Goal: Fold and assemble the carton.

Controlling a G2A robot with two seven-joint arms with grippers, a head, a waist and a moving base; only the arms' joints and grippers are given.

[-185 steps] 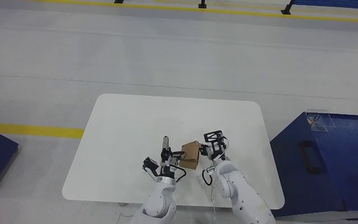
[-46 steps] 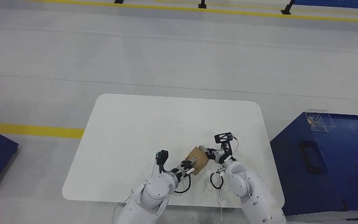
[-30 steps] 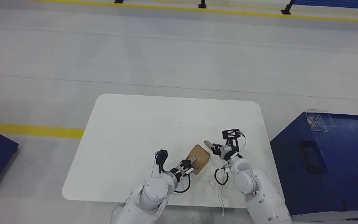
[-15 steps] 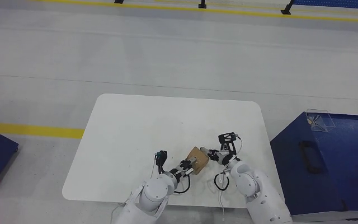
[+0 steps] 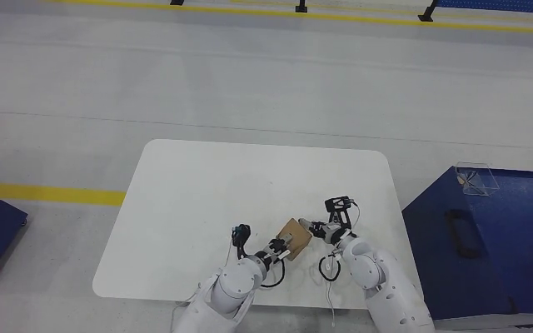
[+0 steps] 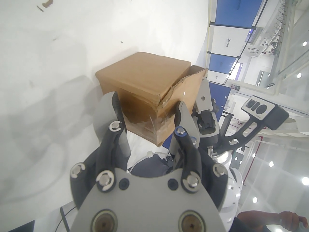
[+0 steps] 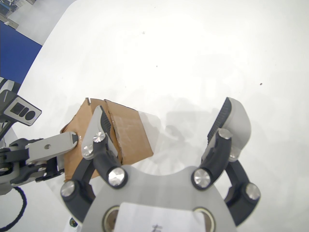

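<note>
The brown carton [image 5: 294, 234] lies near the front edge of the white table [image 5: 250, 175], right of centre, with one end flap [image 6: 190, 83] still loose. My left gripper [image 5: 281, 246] is shut on the carton [image 6: 144, 85] at its near end, one finger on each side face. My right gripper [image 7: 164, 119] stands open at the carton's other end. One of its fingers [image 7: 101, 121] rests against the flaps of the carton [image 7: 130, 131]; the other finger [image 7: 229, 119] hangs over bare table. The left gripper's finger [image 7: 60, 143] presses on a side face.
A small cardboard scrap [image 6: 47, 1] lies on the table beyond the carton. A blue cabinet [image 5: 466, 241] with a clear plastic box [image 5: 475, 177] on it stands right of the table. The table's far half is bare.
Over the last second my right gripper barely moved and stayed open at the carton's flap end. The left gripper keeps its hold; the carton has barely shifted.
</note>
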